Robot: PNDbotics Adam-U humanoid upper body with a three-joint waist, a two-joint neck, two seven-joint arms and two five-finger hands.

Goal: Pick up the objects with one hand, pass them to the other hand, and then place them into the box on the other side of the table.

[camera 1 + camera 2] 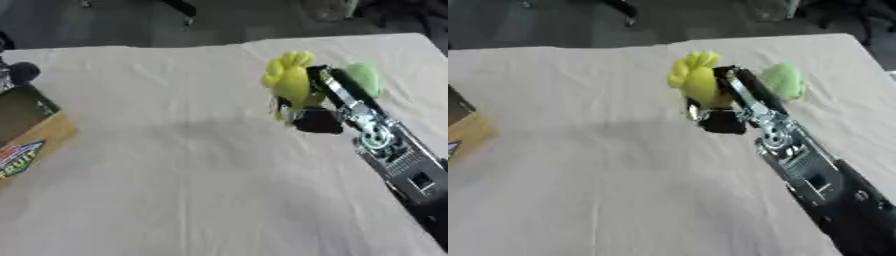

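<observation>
My right hand point(308, 107) grips a yellow toy point(289, 80) above the table point(192, 165) just right of the middle, its fingers largely hidden behind it. The toy stands upright, lobed end pointing far. The box point(26, 132) is cropped at left.

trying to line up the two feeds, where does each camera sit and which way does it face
Left eye view: in the robot's head, looking down at the cloth-covered table; shows the right arm and right hand on a yellow object, and the box at the left edge.
Right eye view: same head, set slightly to the right, so the box is nearly cut off.
Both share the table, right arm, yellow object and a green object behind the arm. Part of the left hand shows at the left edge of the left eye view.
</observation>
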